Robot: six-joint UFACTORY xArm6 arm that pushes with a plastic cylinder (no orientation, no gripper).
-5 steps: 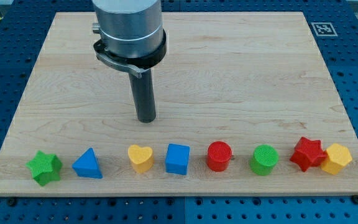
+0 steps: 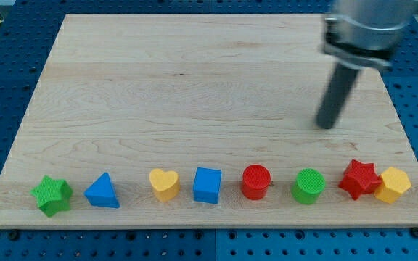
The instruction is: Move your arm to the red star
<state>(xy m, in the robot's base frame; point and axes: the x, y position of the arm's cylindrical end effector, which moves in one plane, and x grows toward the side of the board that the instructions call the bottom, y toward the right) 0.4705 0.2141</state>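
Observation:
The red star (image 2: 358, 179) lies near the view's bottom right, touching the yellow hexagon (image 2: 392, 184) on its right. My tip (image 2: 327, 126) is on the board above and a little to the left of the red star, with a clear gap between them. It also stands above the green cylinder (image 2: 309, 185). The rod looks blurred from motion.
A row of blocks runs along the view's bottom: green star (image 2: 52, 195), blue triangle (image 2: 102, 191), yellow heart (image 2: 164, 183), blue cube (image 2: 207, 185), red cylinder (image 2: 256, 181). The wooden board (image 2: 194, 87) ends just below them.
My tip has moved far to the view's right, from above the yellow heart and blue cube to above the green cylinder and red star. No block has moved.

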